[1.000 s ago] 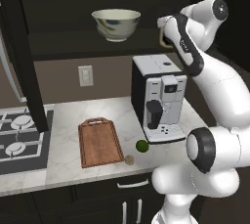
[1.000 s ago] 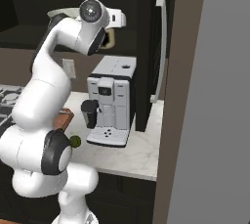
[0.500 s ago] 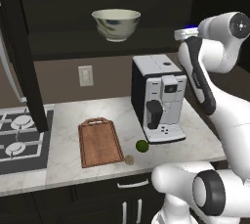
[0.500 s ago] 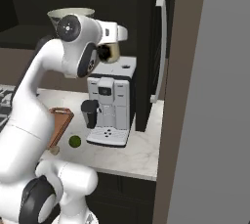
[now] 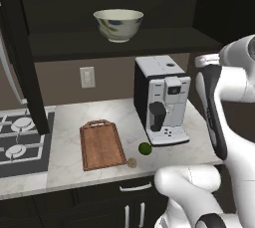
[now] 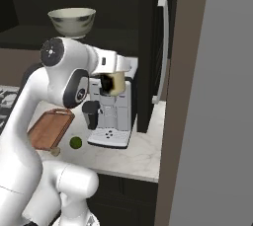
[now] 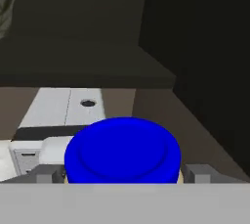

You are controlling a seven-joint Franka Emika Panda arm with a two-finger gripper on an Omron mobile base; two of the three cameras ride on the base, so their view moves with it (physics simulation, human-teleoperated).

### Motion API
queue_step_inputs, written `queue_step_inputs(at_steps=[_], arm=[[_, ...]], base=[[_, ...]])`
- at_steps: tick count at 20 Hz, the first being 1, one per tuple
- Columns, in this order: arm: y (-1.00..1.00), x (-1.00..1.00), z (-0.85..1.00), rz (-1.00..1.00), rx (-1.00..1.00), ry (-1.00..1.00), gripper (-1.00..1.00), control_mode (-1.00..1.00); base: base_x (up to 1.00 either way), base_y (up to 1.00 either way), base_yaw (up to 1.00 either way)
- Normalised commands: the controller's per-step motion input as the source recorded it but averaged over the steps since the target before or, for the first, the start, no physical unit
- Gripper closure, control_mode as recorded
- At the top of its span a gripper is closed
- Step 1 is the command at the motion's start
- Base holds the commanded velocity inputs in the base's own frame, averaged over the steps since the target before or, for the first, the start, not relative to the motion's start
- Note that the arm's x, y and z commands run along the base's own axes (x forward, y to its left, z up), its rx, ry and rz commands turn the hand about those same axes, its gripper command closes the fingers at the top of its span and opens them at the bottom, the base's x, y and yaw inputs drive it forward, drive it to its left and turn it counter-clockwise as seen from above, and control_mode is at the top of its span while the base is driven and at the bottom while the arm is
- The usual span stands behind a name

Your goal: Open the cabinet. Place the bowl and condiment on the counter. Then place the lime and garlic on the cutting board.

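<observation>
Right base view shows the surface [image 6: 143, 158] carrying the coffee machine [image 6: 114, 121]; the cutting board [image 5: 101, 145] lies left, bowl [image 5: 118, 24] on the cabinet shelf above. The claw [image 6: 111, 84] grips the blue-capped condiment [image 7: 123, 150] aloft. Lime [image 5: 145, 148] and garlic [image 5: 131, 163] sit just beside the board.

We see a bright blue lid [image 7: 122, 149] right at the pincer, on a cream jar [image 6: 115, 83]. Up and away from it sits a cream bowl [image 5: 118, 24] with grey-blue markings. Below the pincer, a white and black coffee machine [image 5: 162, 101], a green lime [image 5: 145, 148], tan garlic [image 5: 131, 162] and a reddish-brown board [image 5: 101, 144] on pale marbled counter [image 5: 69, 125].
</observation>
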Motion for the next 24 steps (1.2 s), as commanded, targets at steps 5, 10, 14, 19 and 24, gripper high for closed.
queue_step_inputs(at_steps=[5,10,14,19,24], arm=[[-0.11,-0.18,-0.99,-0.01,0.0,0.05,1.0,-1.0],[-0.1,0.0,-0.87,0.0,0.0,0.0,1.0,-1.0],[-0.08,0.03,-0.76,0.0,0.0,0.0,1.0,-1.0],[-0.27,0.12,-0.53,0.0,0.0,0.0,1.0,-1.0],[-0.39,0.17,-0.41,0.0,0.03,0.0,1.0,-1.0]], base=[[0.0,0.0,0.0],[0.0,0.0,0.0],[0.0,0.0,0.0],[0.0,0.0,0.0],[0.0,0.0,0.0]])
